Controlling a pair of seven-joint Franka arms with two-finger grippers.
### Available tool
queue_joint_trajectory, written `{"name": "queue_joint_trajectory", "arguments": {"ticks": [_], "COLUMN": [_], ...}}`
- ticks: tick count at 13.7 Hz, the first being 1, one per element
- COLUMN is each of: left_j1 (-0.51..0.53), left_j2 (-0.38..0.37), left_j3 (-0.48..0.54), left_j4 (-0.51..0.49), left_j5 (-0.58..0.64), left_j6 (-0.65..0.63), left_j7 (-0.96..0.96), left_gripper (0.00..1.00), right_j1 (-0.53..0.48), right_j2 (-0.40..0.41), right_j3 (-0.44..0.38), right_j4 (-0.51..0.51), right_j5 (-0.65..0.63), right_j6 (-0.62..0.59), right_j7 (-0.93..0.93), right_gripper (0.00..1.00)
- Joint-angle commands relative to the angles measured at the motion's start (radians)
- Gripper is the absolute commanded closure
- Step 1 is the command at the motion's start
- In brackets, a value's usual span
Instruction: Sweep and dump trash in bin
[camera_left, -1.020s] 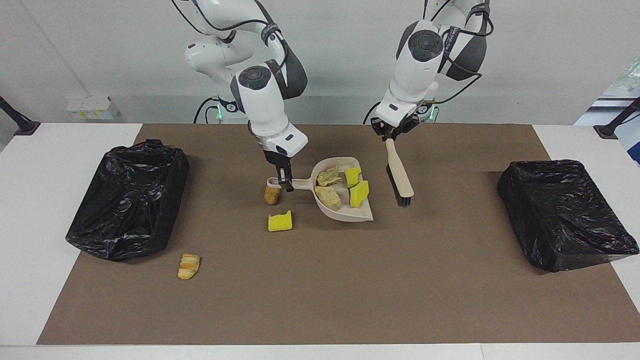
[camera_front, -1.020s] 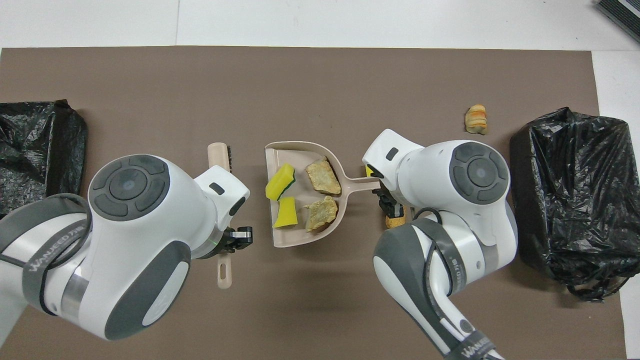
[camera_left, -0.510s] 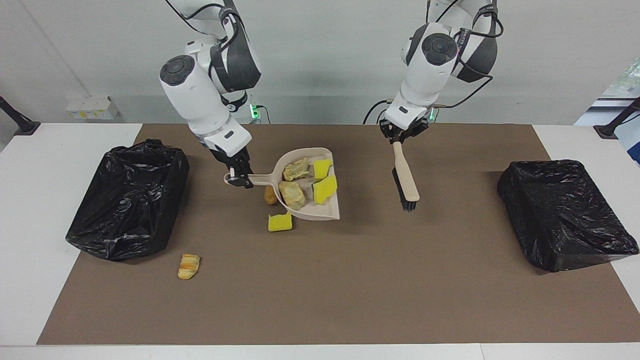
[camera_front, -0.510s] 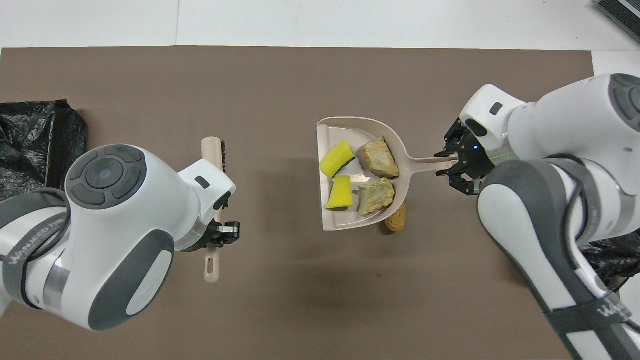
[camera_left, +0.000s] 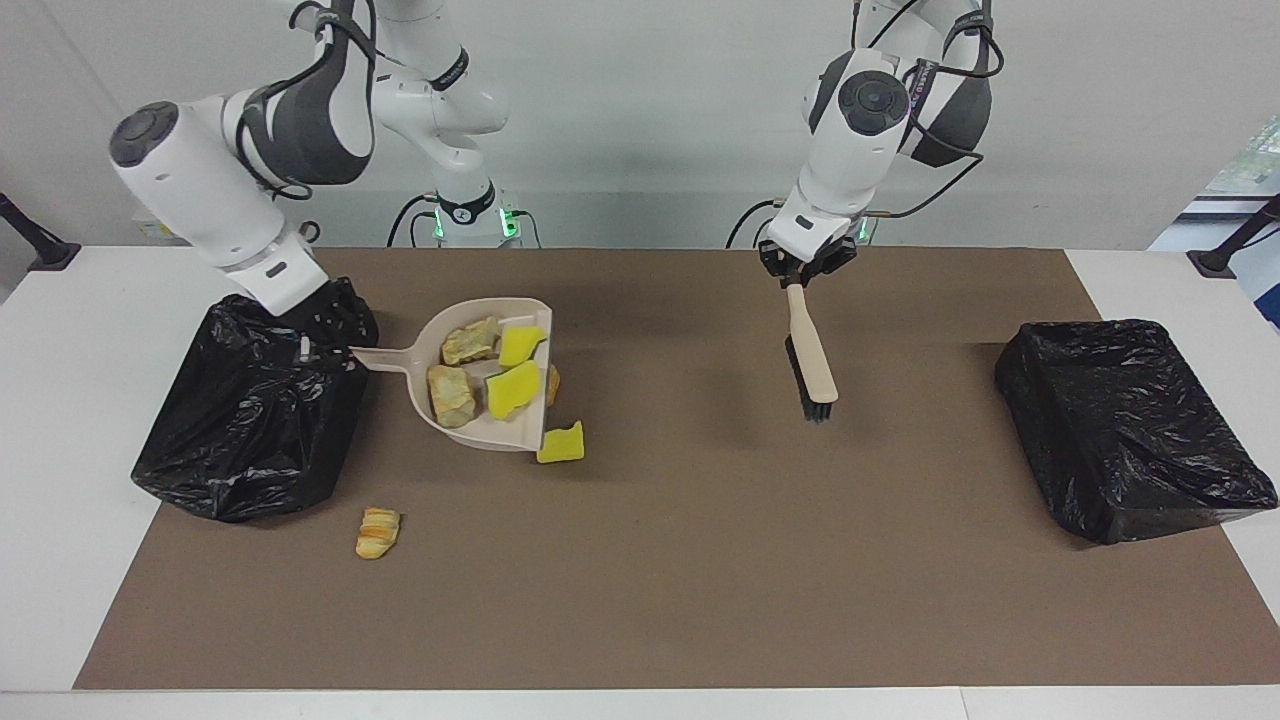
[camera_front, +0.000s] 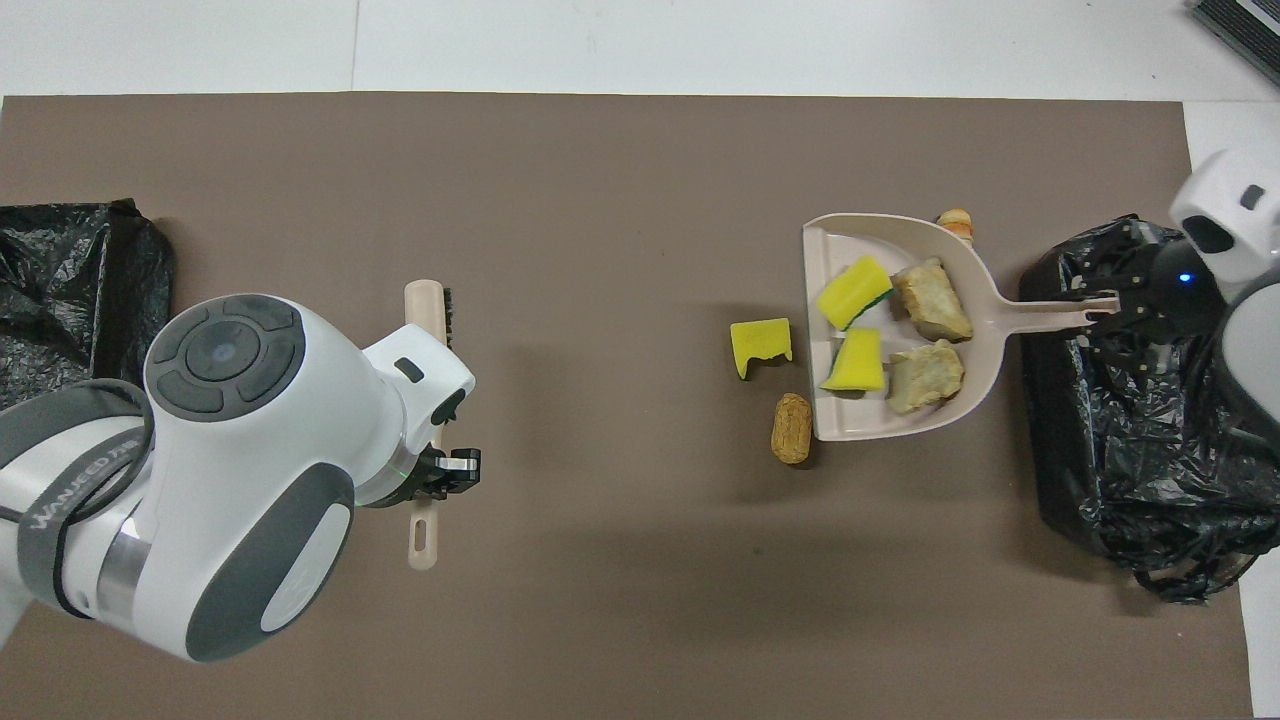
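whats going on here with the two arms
The right gripper holds a dustpan by its handle, raised beside the bin at the right arm's end of the table. In the pan are two yellow sponges and two pale lumps. Three scraps lie on the mat: a sponge piece and two bread pieces. The left gripper holds a brush over the mat.

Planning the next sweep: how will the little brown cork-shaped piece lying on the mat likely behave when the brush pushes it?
The brown piece looks rounded and cylinder-like, lying on its side on the mat, so it will probably roll rather than slide. It seems small and light, so a gentle push should do. It lies well below the raised dustpan, so the pan has to come down first.
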Motion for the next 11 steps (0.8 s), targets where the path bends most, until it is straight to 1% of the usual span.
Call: {"name": "queue_joint_trajectory", "arguments": {"ticks": [1,3,7,9,11], "left_j1": [0.007,0.002,-0.001,-0.001,-0.001], "left_j2": [-0.029,-0.029,-0.029,-0.029,-0.029], "left_j3": [-0.007,-0.008,-0.01,-0.011,-0.013], "left_j4": [-0.021,-0.021,-0.021,-0.021,-0.021], "left_j5": [0.015,0.015,0.015,0.015,0.015], "left_j6": [-0.007,0.002,0.003,0.003,0.003], "left_j7": [0.014,0.014,0.014,0.014,0.018], "left_gripper": [1.0,1.0,1.0,1.0,1.0], "right_j1": [-0.119,-0.187,-0.351,-0.409,-0.448], "right_j2": [0.0,-0.007,-0.03,-0.039,-0.049], "right_j3": [0.011,0.006,0.004,0.001,0.0], "right_j4": [0.019,0.018,0.013,0.012,-0.002], "right_j5": [0.015,-0.014,-0.117,-0.195,-0.252], "right_j6": [-0.024,-0.019,-0.009,0.004,0.052], "right_j7": [-0.132,-0.211,-0.298,-0.314,-0.309], "right_gripper": [1.0,1.0,1.0,1.0,1.0]}}
